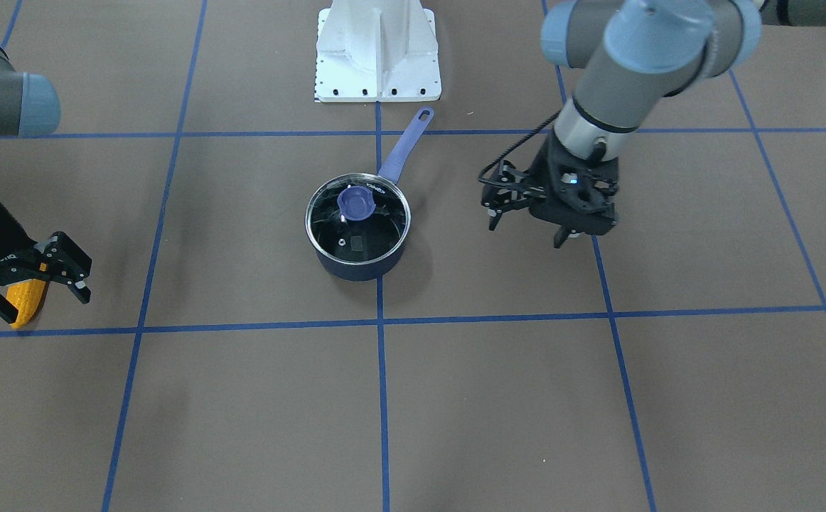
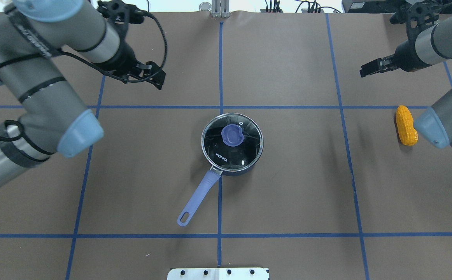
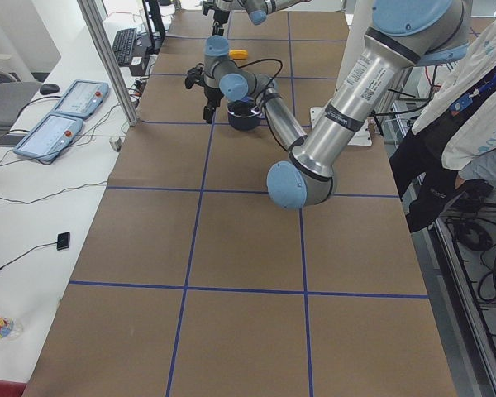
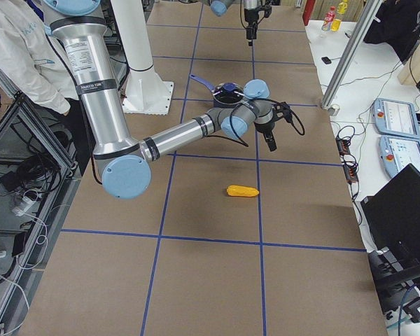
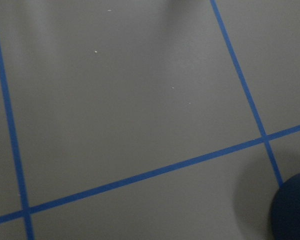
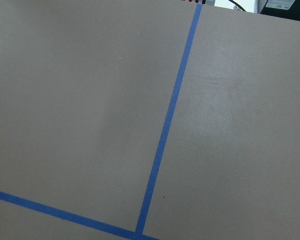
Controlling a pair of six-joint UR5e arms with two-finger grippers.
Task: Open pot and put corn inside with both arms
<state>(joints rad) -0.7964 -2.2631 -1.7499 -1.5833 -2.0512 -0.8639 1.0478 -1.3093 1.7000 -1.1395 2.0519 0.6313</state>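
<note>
My left claw [image 1: 525,235] hangs open beside the pot [image 2: 249,165], whose glass lid [image 2: 226,153] is on. My right claw [image 1: 47,307] hangs open near the corn [image 2: 406,125], which lies loose on the table [image 2: 288,194]. A shallow pinch could send it rolling away

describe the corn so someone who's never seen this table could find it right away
On the brown table, find the dark lidded pot at the middle. Go from it toward the robot's right, across one blue tape line, to where the right arm hangs. The corn lies flat there: the only yellow-orange thing, bumpy and tapered.
</note>
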